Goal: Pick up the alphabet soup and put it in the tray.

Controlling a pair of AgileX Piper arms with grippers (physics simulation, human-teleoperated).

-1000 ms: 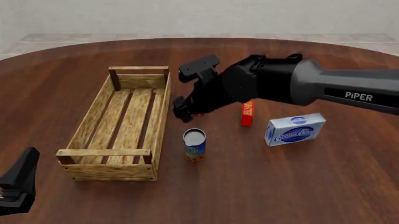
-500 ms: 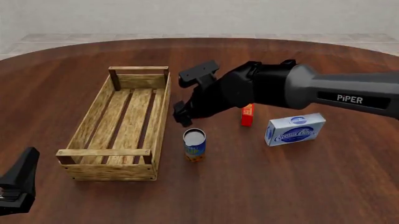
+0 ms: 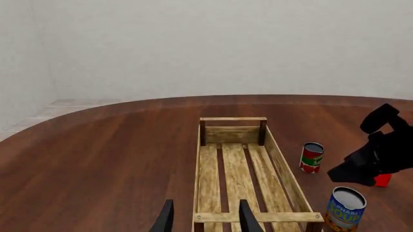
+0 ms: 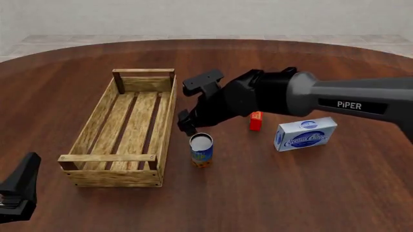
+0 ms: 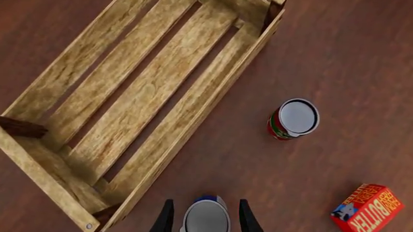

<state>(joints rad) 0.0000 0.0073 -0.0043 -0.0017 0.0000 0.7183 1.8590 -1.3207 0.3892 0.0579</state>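
In the front view the right arm hides the small red-green can, and the left gripper (image 4: 16, 193) is cut by the edge.

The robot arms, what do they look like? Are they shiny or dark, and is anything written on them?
The right arm is a fat, smooth grey tube with a black band that says PIPER in white letters. Near its tip it turns into chunky matte black blocks. Its end effector has two thin black fingers. The left end effector has the same black fingers, on a blocky black body. No cables show.
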